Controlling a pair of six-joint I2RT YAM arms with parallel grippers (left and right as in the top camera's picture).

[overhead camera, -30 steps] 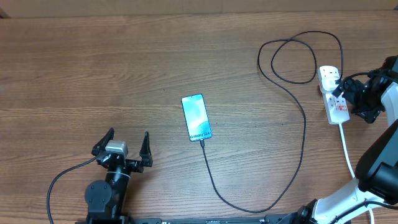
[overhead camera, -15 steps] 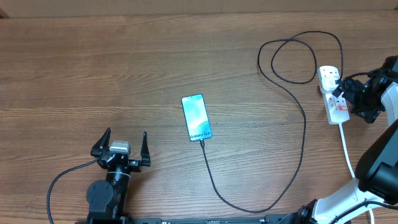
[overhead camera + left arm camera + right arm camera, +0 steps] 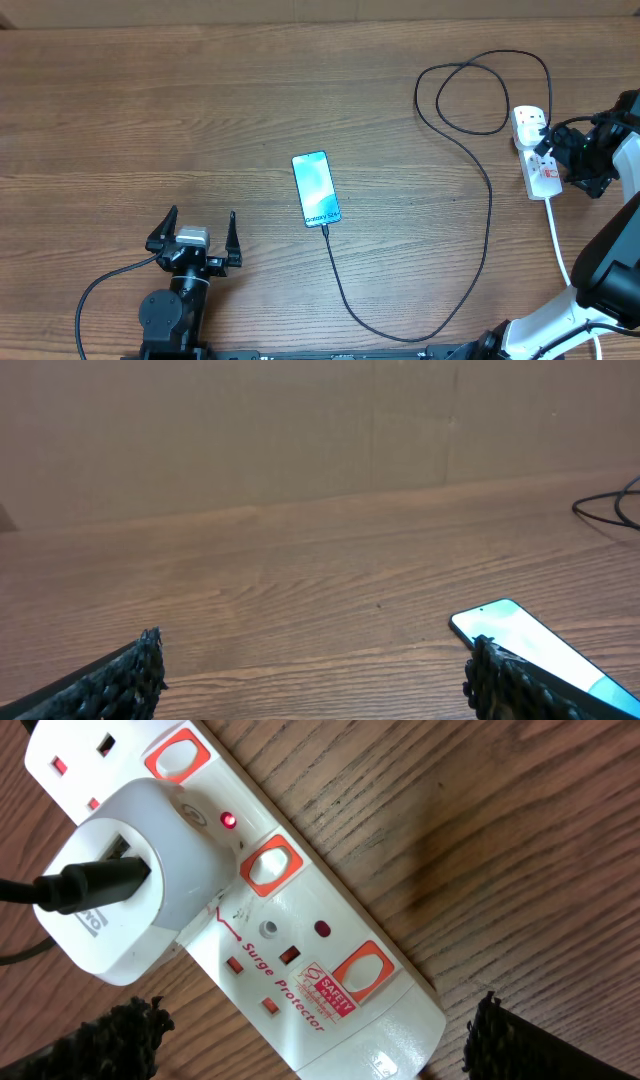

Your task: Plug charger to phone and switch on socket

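The phone (image 3: 316,189) lies at mid-table with its cyan screen lit; it also shows in the left wrist view (image 3: 545,652). The black charger cable (image 3: 487,200) runs from the phone's near edge in a long loop to a white adapter (image 3: 140,900) plugged into the socket (image 3: 540,165). A small red light (image 3: 229,820) glows on the socket (image 3: 300,960). My right gripper (image 3: 315,1040) is open and hovers right over the socket. My left gripper (image 3: 196,235) is open and empty, left of and nearer than the phone.
The socket's thick white cord (image 3: 558,240) runs toward the near right edge. The cable makes a coil (image 3: 480,95) at the far right. A brown wall (image 3: 300,430) stands behind the wooden table.
My left gripper has hardly moved since a second ago. The right gripper, phone and cable have not moved.
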